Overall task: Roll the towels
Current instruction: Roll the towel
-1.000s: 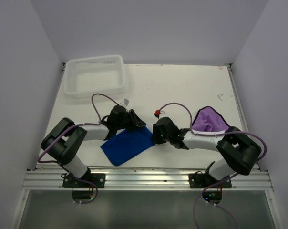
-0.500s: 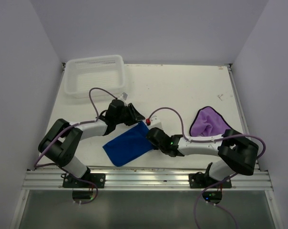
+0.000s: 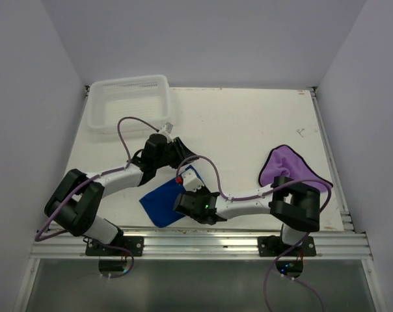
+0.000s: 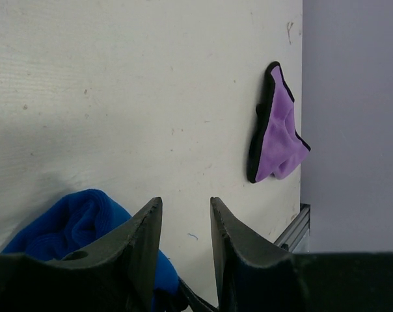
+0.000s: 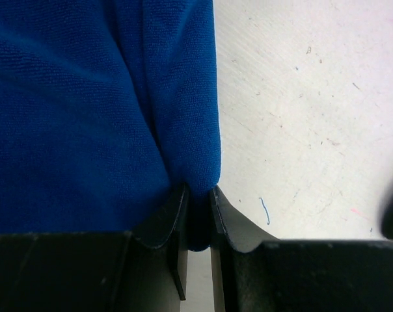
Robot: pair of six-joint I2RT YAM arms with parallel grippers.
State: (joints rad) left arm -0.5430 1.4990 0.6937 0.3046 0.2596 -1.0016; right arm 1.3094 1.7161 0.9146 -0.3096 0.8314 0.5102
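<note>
**Q:** How many towels are on the table, and where?

**A:** Two. A blue towel lies close to the near edge, left of the middle. Its far corner is bunched into a soft hump, and the rest lies fairly flat. A purple towel with a dark border lies crumpled near the right edge, well apart from the blue one. Neither towel is rolled.

**Q:** Is anything else on the table?

**A:** One white mesh basket sits in the far left corner, well apart from both towels.

**Q:** What are the grippers doing?

**A:** There are two, and both are at the blue towel. The right gripper reaches across from the right side to the towel's right-hand edge. Its fingers are clenched on a fold of that edge, with blue cloth squeezed into the narrow slit between them. The left gripper is at the towel's far corner. Its fingers are released and stand apart, and bare table shows through the gap. The bunched blue cloth lies just beside one of those fingers. Whether cloth and finger touch, I cannot tell.

**Q:** Is anything touching the purple towel?

**A:** No gripper is on it. From above, the right arm's elbow hides its near part.
</note>
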